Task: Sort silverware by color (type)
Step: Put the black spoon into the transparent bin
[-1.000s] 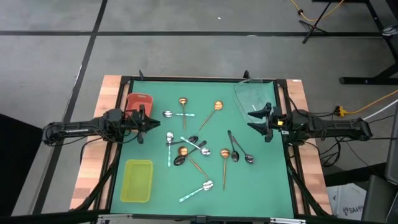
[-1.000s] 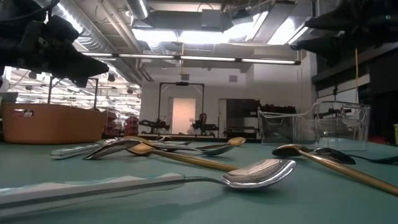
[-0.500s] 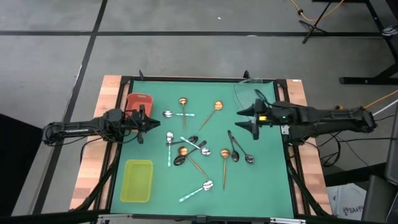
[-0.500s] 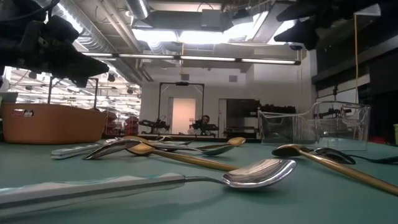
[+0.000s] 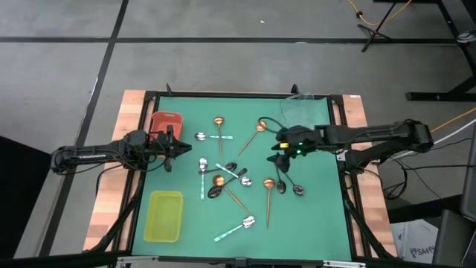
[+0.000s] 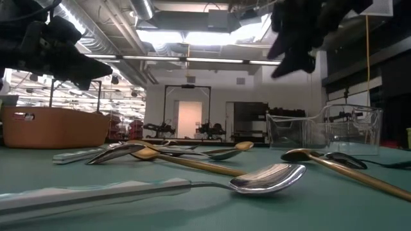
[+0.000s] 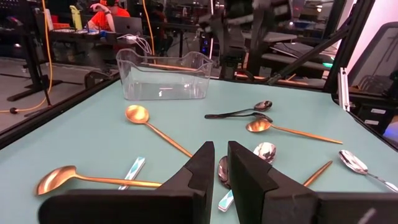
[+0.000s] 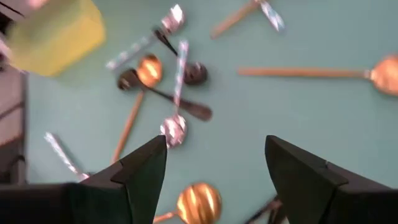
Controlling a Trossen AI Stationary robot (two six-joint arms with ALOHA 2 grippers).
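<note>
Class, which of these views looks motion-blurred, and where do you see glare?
Right wrist view: smeared by motion, the spoons and yellow-green tray soft behind the open right gripper. Low view: ceiling lights glare, nearest spoon bowl reflects them. Left wrist view: sharp.

Gold spoons (image 5: 259, 128): thin handles, lying flat, scattered across the middle of the mat.
Black spoons (image 5: 280, 179): dark, flat, towards the right and in the central cluster.
Mint-handled spoons (image 5: 236, 228): silver bowls, flat, one lying nearest the front edge.
</note>
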